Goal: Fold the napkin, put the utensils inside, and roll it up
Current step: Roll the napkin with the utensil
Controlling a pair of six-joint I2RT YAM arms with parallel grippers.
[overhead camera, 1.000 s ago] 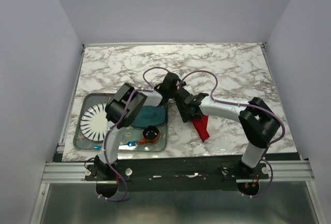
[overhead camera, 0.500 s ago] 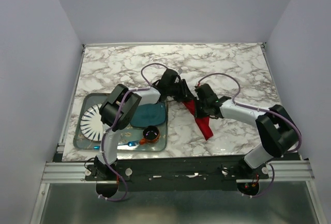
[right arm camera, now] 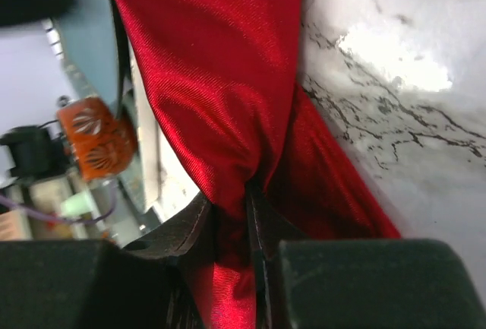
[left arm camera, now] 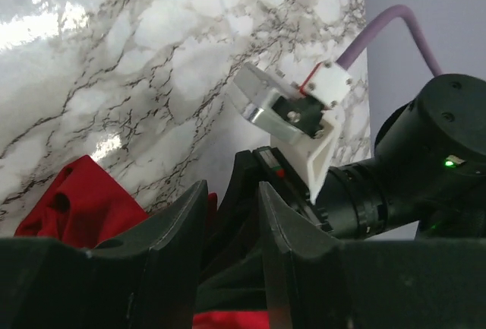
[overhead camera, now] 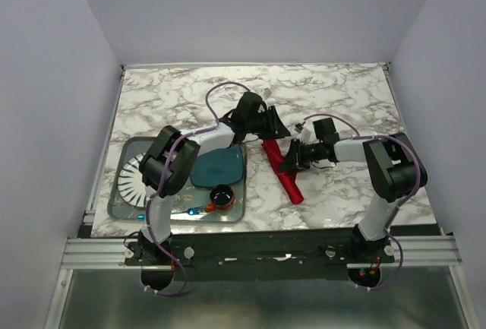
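The red napkin lies bunched into a narrow strip on the marble table, running from the centre toward the near right. My right gripper is at the strip's middle. In the right wrist view it is shut on a gathered fold of the napkin. My left gripper hovers at the strip's far end. Its jaws stand apart, with red cloth to the left and a sliver low between them. A blue utensil is in view in the tray.
A glass tray at the near left holds a white striped plate, a teal plate, a brown cup and a blue plastic utensil. The left arm reaches over the teal plate. The two grippers are close together.
The right gripper turned in place over the napkin and shut on it, its arm swinging outward. The left gripper's jaws opened and it drew slightly toward the far side.
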